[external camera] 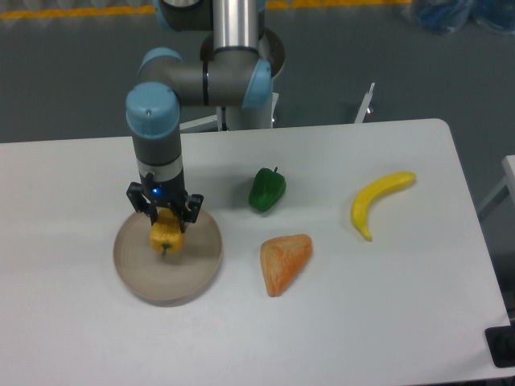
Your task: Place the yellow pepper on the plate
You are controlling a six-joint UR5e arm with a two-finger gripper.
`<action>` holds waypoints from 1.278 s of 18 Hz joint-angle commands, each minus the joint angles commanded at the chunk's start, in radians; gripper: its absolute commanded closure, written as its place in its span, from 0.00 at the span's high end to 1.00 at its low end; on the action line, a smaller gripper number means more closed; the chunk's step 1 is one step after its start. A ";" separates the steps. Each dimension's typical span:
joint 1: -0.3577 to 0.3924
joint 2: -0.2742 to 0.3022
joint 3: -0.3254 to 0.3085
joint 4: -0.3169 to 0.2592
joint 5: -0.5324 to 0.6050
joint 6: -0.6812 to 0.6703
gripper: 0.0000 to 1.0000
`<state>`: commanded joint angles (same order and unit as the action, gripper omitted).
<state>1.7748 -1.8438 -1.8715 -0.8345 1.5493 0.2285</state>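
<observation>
The arm reaches down from the far edge of the white counter, its wrist pointing straight down over the plate. The gripper hangs above the plate's middle, a small blue light glowing on its body. Its jaws are clamped on the yellow pepper, one black finger on each side of it. The pepper sits over the plate's centre, slightly toward the far rim, with its dark stem end pointing down and toward the camera. Whether the pepper touches the plate or hangs just above it cannot be told from this view.

The plate is round, tan and low-rimmed, and lies on the left half of the counter. All other things lie to the right of the plate. Nearest is an orange wedge, a triangular piece lying flat just beyond the plate's right rim, apart from it, its point turned toward the camera. The green pepper rests farther back than the wedge, right of the plate's far edge and well apart from it, with its stem up. The banana lies farthest from the plate, well to the right of both the wedge and the green pepper, curved, with one end toward the far right and the other toward the camera.

Beyond the counter the floor is grey.
</observation>
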 joint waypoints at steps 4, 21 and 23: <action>-0.002 -0.006 -0.002 -0.003 0.011 -0.008 0.41; 0.121 0.050 0.049 -0.017 0.060 0.128 1.00; 0.194 0.072 0.055 -0.021 0.072 0.230 1.00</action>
<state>1.9691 -1.7719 -1.8162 -0.8559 1.6214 0.4581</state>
